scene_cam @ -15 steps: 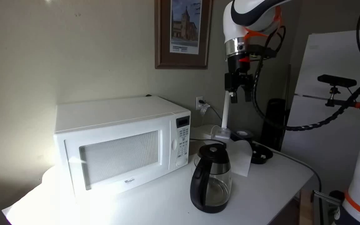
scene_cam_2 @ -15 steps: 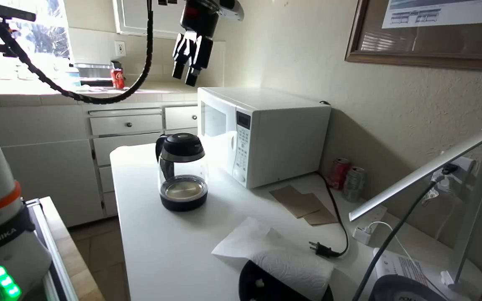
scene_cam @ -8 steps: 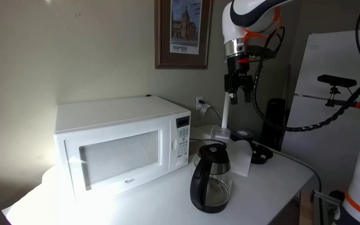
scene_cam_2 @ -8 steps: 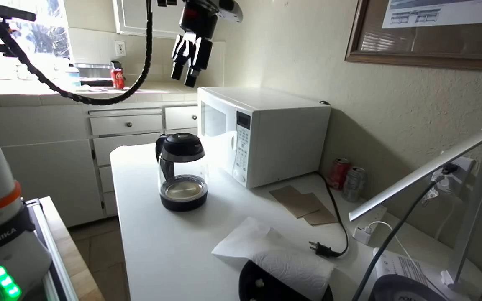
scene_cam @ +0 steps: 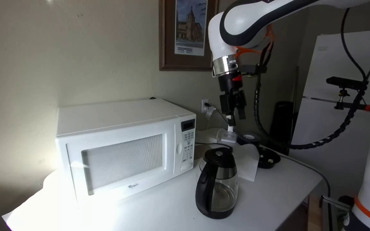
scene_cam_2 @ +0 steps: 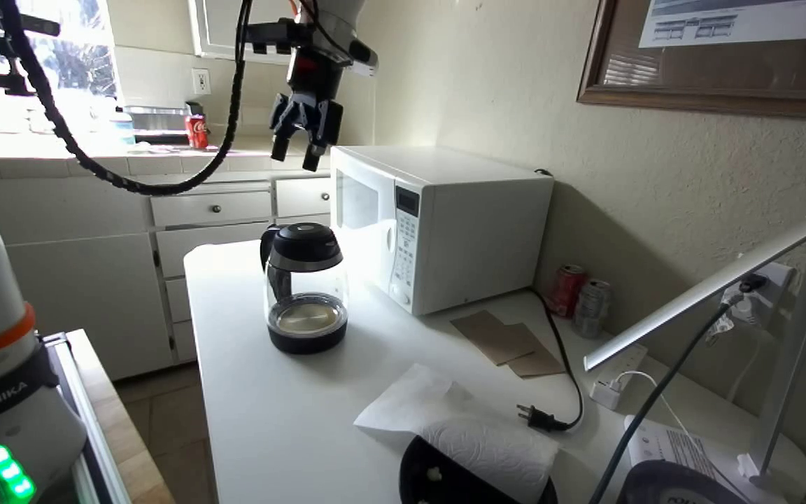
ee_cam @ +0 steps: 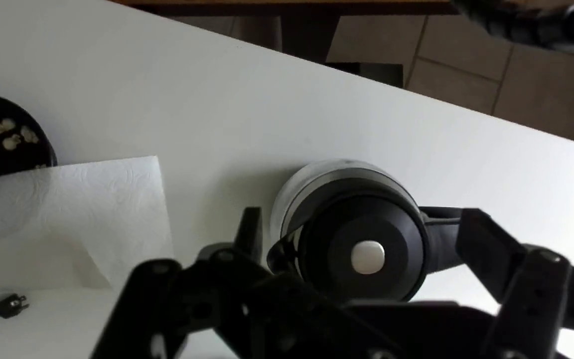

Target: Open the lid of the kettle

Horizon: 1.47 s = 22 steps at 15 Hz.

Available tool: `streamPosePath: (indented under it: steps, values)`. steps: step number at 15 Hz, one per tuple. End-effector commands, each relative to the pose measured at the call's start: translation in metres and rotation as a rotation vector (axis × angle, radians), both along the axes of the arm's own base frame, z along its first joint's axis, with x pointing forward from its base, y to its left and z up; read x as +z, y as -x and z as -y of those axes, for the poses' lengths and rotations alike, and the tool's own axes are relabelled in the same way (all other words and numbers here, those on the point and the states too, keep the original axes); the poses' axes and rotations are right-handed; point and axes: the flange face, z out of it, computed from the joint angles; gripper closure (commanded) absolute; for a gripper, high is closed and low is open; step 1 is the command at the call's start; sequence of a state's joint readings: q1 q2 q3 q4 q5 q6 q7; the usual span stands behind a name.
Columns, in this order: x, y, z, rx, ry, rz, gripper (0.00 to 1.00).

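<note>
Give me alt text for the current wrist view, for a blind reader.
The open gripper hangs above a glass kettle, whose closed black lid, with a silver disc at its centre, shows between the spread fingers. At left on the white table, a paper towel overlaps a black dish of popcorn, with a power plug lower down.

White microwave (scene_cam_2: 438, 227) on table (scene_cam_2: 277, 420) | red can (scene_cam_2: 567, 288) beside silver can (scene_cam_2: 592, 309) | paper towel (scene_cam_2: 480, 435) overlapping black dish (scene_cam_2: 460, 486)

The white arm (scene_cam: 239, 21) is wearing a dark curving stripe (scene_cam: 252, 32), orange trim (scene_cam: 246, 50) and a silver collar (scene_cam: 224, 65) above its black hand (scene_cam_2: 297, 155). A ribbed black cable (scene_cam_2: 158, 189) is looping; green lights (scene_cam_2: 10, 472) are glowing.
</note>
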<state>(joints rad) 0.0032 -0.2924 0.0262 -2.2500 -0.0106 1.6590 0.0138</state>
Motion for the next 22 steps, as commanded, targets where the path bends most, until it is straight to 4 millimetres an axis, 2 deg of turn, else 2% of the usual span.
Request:
streamPosePath:
  steps: [1,2,3,5,14,22]
  values:
    - [-0.03,-0.007,-0.014,0.128,0.003,0.0,0.0]
    - [-0.036,-0.009,-0.016,0.151,0.002,0.001,0.02]
    - [-0.041,-0.011,-0.018,0.165,-0.004,0.012,0.26]
    - [-0.05,-0.015,-0.021,0.189,0.007,0.04,0.27]
    - [-0.072,-0.02,-0.029,0.228,0.001,0.203,0.98]
    - [-0.082,-0.013,-0.033,0.277,-0.028,0.186,1.0]
